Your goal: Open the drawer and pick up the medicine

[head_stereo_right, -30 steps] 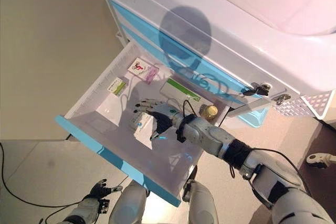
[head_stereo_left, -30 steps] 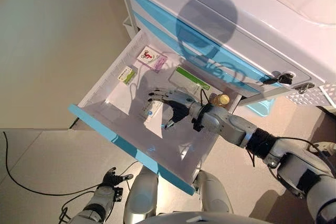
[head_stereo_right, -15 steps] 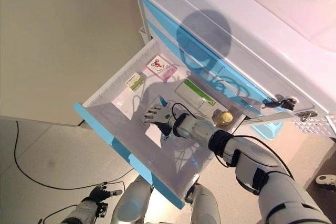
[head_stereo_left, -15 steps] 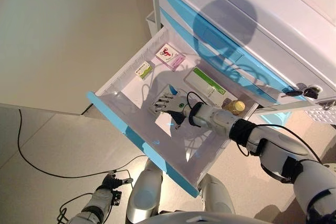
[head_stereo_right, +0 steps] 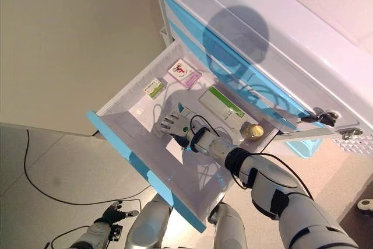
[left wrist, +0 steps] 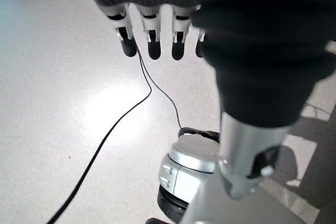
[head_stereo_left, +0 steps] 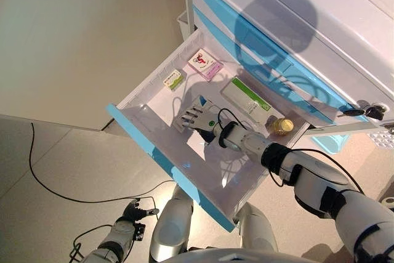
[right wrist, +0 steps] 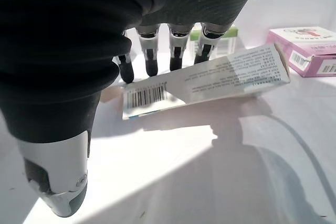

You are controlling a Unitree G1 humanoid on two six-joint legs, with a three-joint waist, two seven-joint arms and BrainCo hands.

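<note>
Left eye view: drawer (head_stereo_left: 144,146) stands fully pulled out; right hand (head_stereo_left: 196,117) now rests low on the white box (head_stereo_left: 198,104) lying mid-drawer, where a second ago it hung spread above it. Camera has swung meanwhile, so most of the apparent shift is not the objects moving. Right eye view: same contact; pink box (head_stereo_right: 185,72), small green box (head_stereo_right: 154,87), long green-striped box (head_stereo_right: 221,105) and bottle (head_stereo_right: 252,130) lie untouched, apart from the hand. Left wrist view: left hand (left wrist: 152,35) hangs over the floor, fingers relaxed, empty. Right wrist view: fingers (right wrist: 151,59) reach over the far edge of the white box, thumb (right wrist: 55,182) short of the near side, so not yet clamped. Judgement: opening is done, grasp is just starting; thumb closure comes next.
</note>
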